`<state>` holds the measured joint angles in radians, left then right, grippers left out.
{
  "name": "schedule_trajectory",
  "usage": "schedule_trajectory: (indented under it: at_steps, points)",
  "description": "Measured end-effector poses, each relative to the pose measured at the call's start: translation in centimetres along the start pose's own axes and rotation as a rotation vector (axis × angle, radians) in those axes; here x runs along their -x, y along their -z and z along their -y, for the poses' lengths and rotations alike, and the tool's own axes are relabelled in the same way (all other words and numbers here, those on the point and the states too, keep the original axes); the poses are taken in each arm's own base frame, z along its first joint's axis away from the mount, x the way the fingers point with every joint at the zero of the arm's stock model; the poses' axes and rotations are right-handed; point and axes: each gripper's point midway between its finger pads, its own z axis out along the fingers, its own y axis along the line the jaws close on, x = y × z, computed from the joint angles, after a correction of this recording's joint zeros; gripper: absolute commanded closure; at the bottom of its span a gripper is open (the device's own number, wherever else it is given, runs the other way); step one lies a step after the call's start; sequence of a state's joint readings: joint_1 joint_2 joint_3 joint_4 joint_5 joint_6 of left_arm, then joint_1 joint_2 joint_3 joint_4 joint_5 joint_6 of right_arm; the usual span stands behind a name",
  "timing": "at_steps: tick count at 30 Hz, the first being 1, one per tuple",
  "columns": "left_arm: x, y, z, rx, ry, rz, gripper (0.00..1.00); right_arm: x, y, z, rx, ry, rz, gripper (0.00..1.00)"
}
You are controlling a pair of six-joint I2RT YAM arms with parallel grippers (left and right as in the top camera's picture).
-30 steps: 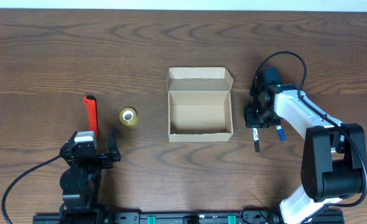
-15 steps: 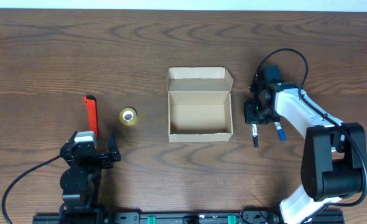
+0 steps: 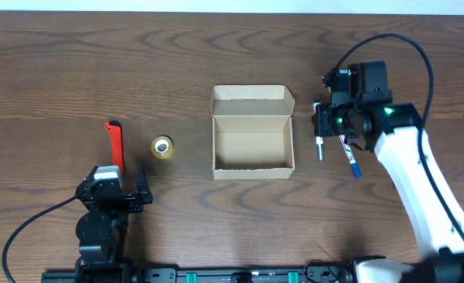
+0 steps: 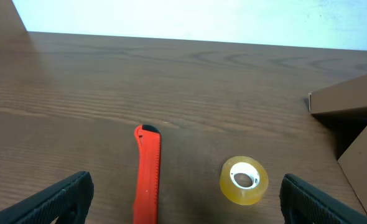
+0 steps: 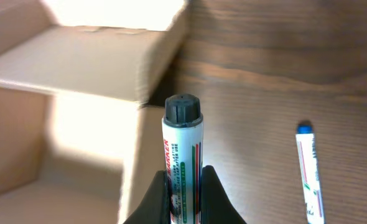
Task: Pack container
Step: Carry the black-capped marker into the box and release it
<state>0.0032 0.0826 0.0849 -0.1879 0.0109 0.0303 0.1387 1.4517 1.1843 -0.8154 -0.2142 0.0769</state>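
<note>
The container (image 3: pixel 252 163) is an open tan cardboard box at mid-table, its flap lid folded back on the far side; its right wall shows in the right wrist view (image 5: pixel 134 168). My right gripper (image 3: pixel 320 134) is shut on a white marker with a black cap (image 5: pixel 183 143), held just right of the box's right wall. A second marker with a blue cap (image 3: pixel 351 159) lies on the table to the right, also in the right wrist view (image 5: pixel 309 174). My left gripper (image 3: pixel 114 192) is open and empty at the front left.
A red utility knife (image 3: pixel 116 145) and a roll of clear tape (image 3: pixel 162 147) lie left of the box; both show in the left wrist view, knife (image 4: pixel 147 177) and tape (image 4: pixel 243 180). The dark wooden table (image 3: pixel 216 55) carries it all.
My right gripper has lifted the black-capped marker off the table and carried it up and toward the far side, beside the box's right wall. The left arm has not moved.
</note>
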Motion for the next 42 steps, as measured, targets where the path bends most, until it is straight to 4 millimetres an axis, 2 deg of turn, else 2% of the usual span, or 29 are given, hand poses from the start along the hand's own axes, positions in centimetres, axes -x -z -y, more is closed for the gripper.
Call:
schedule_trajectory:
  at_steps: [4, 6, 7, 10, 13, 15, 20, 23, 27, 31, 42]
  points:
    - [0.0, 0.0, 0.0, 0.000, 0.000, 0.000, 0.05, -0.9, 2.6, -4.7, 0.117, 0.192, 0.029, 0.99]
    - [0.0, 0.0, 0.0, 0.000, 0.000, 0.000, 0.05, -2.4, 3.5, -7.3, 0.186, 0.336, 0.008, 0.99]
    - [0.0, 0.0, 0.0, 0.000, 0.000, 0.000, 0.05, -3.8, 3.9, -9.2, 0.237, 0.459, -0.019, 0.99]
    - [0.0, 0.0, 0.0, 0.000, 0.000, 0.000, 0.05, -6.0, 4.2, -11.7, 0.304, 0.705, -0.052, 0.99]
    - [0.0, 0.0, 0.0, 0.000, 0.000, 0.000, 0.05, -6.5, 4.7, -14.0, 0.347, 0.939, -0.016, 0.99]
    - [0.0, 0.0, 0.0, 0.000, 0.000, 0.000, 0.05, -6.1, 5.0, -14.4, 0.348, 0.984, -0.001, 0.99]
    - [0.0, 0.0, 0.0, 0.000, 0.005, -0.001, 0.05, -3.8, 5.1, -15.0, 0.331, 1.104, -0.001, 0.99]
    - [0.0, 0.0, 0.0, 0.000, 0.005, -0.001, 0.05, -2.7, 3.4, -14.9, 0.319, 1.169, -0.069, 0.99]
    - [0.0, 0.0, 0.0, 0.000, 0.008, -0.001, 0.05, -1.5, -0.1, -14.9, 0.319, 1.283, -0.125, 0.99]
    - [0.0, 0.0, 0.0, 0.000, 0.008, -0.001, 0.05, -2.3, -2.7, -14.2, 0.334, 1.330, -0.195, 0.99]
    - [0.0, 0.0, 0.0, 0.000, 0.008, -0.001, 0.05, -4.7, -8.2, -13.0, 0.400, 1.390, -0.341, 0.99]
